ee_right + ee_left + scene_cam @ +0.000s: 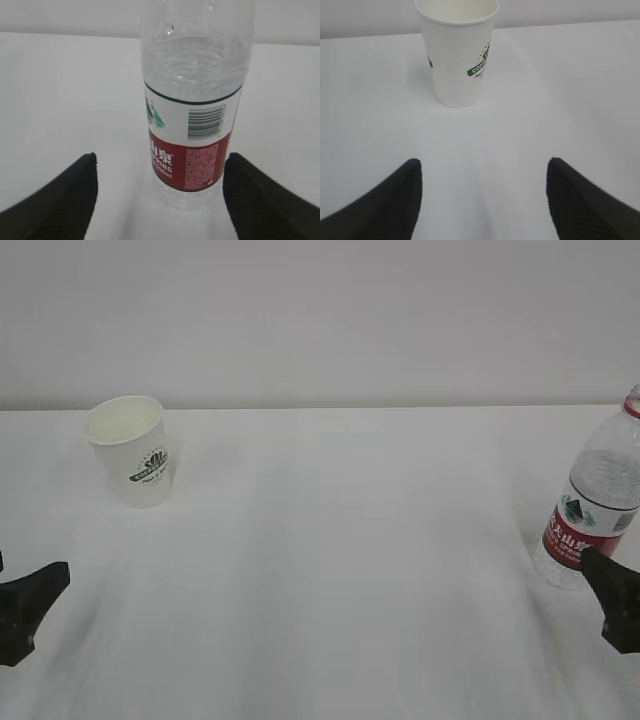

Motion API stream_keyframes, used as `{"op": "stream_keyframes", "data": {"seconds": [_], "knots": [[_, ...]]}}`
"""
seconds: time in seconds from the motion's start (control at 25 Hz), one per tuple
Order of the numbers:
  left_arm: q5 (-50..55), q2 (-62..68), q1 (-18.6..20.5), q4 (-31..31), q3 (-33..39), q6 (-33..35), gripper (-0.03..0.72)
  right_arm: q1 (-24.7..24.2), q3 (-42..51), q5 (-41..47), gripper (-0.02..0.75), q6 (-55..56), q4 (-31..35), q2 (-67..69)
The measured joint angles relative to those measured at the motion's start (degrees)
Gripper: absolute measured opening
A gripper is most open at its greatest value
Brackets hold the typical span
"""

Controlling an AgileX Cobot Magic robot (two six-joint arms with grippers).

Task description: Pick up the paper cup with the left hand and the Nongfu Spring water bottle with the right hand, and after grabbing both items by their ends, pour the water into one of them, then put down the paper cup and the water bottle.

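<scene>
The left gripper, spread wide and empty, faces the paper cup, which stands upright at its twelve o'clock, well apart on the white table. I judge it should advance level and close gently: the thin, dimpled, tapered wall would crush easily. The right gripper, also spread and empty, has the Nongfu Spring water bottle near its twelve o'clock; the ribbed clear plastic is smooth, so grip low on the label.

exterior: slanting down, whole table | wrists: low, close, forward; shared: paper cup, bottle
</scene>
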Motion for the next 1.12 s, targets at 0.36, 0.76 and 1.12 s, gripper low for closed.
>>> {"op": "stream_keyframes", "data": {"seconds": [0.36, 0.76, 1.12], "knots": [[0.0, 0.11, 0.0, 2.45, 0.0, 0.0, 0.661, 0.0, 0.0, 0.0, 0.59, -0.41, -0.86, 0.0], [0.0, 0.11, 0.0, 2.45, 0.0, 0.0, 0.659, 0.0, 0.0, 0.0, 0.59, -0.64, 1.13, 0.08], [0.0, 0.11, 0.0, 2.45, 0.0, 0.0, 0.648, 0.0, -2.08, 0.0, 0.59, -0.73, 1.73, 3.45]]}}
